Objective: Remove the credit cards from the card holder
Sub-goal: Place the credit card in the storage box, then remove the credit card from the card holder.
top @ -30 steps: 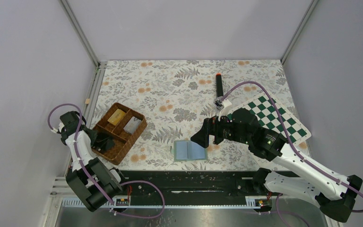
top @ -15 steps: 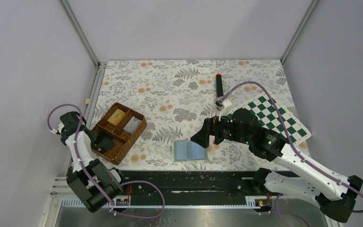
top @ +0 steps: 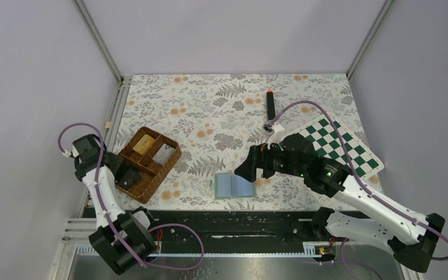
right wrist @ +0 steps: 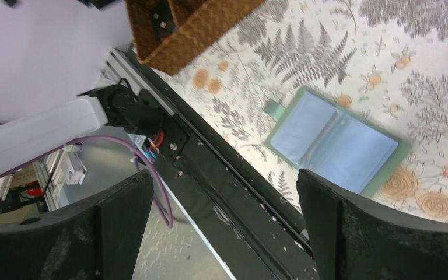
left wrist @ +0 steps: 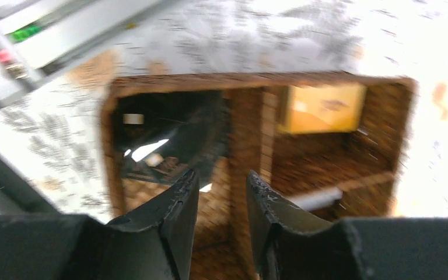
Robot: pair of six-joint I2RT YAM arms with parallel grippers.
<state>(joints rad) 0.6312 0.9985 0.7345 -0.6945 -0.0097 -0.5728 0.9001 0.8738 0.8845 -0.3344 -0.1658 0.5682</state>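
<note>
The card holder [top: 233,186] lies open on the floral cloth near the front edge, its light blue panels up; in the right wrist view the card holder [right wrist: 338,143] shows no card on it. A silvery grey credit card [top: 163,153] lies in the wicker tray's right compartment. A dark credit card [left wrist: 163,137] lies in the tray's near-left compartment, below my left gripper [left wrist: 221,178], which is open with nothing between its fingers. My left gripper [top: 118,165] hangs over that compartment. My right gripper [top: 244,170] hovers wide open and empty high above the holder's far edge.
The brown divided wicker tray [top: 169,166] also holds a yellowish-tan block [top: 144,143]. A green and white chessboard [top: 341,146] lies at the right under my right arm. A black marker with a red cap [top: 270,102] lies further back. The black rail [right wrist: 233,186] runs along the table's front edge.
My left gripper's jaws have parted from shut to open over the tray, and the left arm has shifted slightly. The right arm has barely moved.
</note>
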